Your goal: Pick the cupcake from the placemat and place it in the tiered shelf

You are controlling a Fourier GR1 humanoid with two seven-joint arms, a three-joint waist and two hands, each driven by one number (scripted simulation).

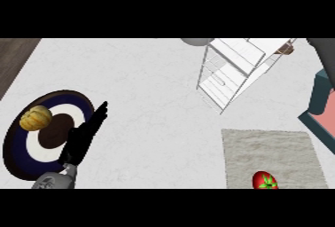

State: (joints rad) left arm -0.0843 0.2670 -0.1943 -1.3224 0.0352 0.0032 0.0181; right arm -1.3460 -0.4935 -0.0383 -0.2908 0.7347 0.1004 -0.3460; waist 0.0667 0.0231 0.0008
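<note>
A white, faintly marbled table fills the view, with dark wood floor at the upper left. No cupcake shows; the one beige woven placemat carries only a red tomato, well apart from the left hand. That hand's straight fingers rest beside a round navy-and-white plate bearing one orange pumpkin. One white wire tiered shelf stands beyond.

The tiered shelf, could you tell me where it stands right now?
In the head view, the white tiered shelf stands at the counter's far right, beyond the beige placemat.
</note>
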